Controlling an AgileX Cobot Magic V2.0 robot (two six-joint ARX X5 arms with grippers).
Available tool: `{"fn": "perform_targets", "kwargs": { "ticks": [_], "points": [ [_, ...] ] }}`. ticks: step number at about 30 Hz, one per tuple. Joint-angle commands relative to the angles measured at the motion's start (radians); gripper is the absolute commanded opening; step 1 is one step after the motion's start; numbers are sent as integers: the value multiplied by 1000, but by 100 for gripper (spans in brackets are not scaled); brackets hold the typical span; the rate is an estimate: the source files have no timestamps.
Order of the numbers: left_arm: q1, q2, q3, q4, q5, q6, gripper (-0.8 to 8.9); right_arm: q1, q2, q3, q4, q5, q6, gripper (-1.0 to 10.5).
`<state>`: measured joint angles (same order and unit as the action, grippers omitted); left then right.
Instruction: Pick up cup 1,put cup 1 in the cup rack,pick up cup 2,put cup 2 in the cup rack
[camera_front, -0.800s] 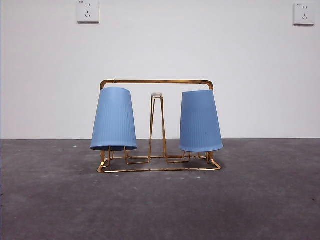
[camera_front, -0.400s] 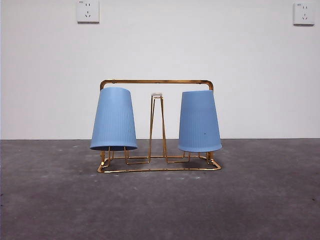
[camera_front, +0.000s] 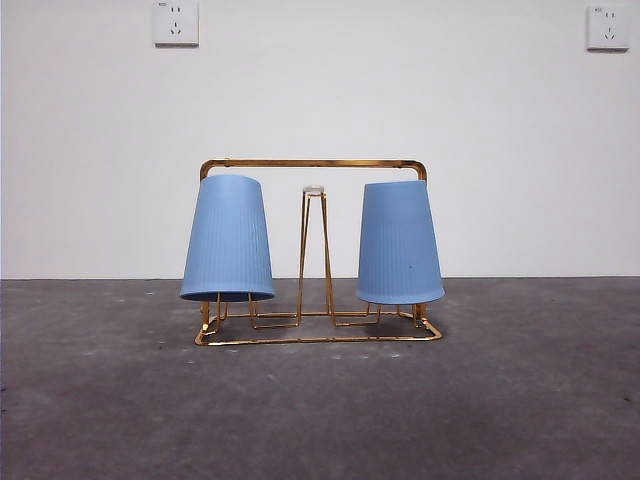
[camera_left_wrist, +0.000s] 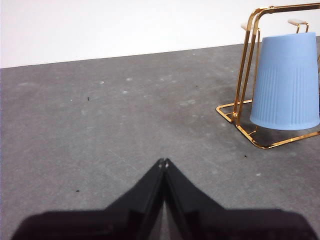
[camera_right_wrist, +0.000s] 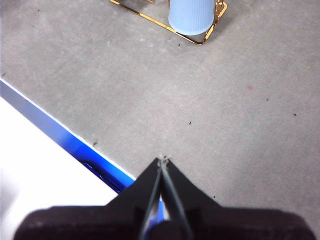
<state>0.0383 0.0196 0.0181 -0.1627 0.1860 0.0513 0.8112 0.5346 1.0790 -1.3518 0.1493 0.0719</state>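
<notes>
Left gripper (camera_left_wrist: 163, 161), jaws pressed together and empty, hovers over the grey table (camera_left_wrist: 125, 125), well apart from cup 2 (camera_left_wrist: 286, 82) upturned on the cup rack (camera_left_wrist: 243, 75). Right gripper (camera_right_wrist: 163, 160), likewise closed, sits far from cup 1 (camera_right_wrist: 190, 15), also racked.

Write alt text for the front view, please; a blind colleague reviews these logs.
Two tall light-blue ribbed plastic tumblers hang upside down on a gold wire cup rack, one at each end, on a grey table before a white wall. The tumbler with a dark speck is on the picture's right, the plain tumbler on its left. No claw shows here.
</notes>
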Motion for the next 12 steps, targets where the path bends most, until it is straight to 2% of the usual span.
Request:
{"fn": "perform_targets", "kwargs": {
  "ticks": [1, 4, 8, 10, 12],
  "points": [
    [3, 0, -10, 7, -2, -6, -3, -7, -1, 1, 0, 20, -16, 3],
    [3, 0, -10, 7, -2, -6, -3, -67, -10, -2, 62, 60, -53, 3],
    [3, 0, -10, 7, -2, -6, -3, -234, -22, -24, 282, 59, -64, 3],
    [3, 0, -10, 7, -2, -6, -3, -335, -34, -51, 398, 41, -64, 3],
    [3, 0, -10, 6, -2, -6, -3, -442, -53, -101, 528, -27, -64, 3]
  ]
}}
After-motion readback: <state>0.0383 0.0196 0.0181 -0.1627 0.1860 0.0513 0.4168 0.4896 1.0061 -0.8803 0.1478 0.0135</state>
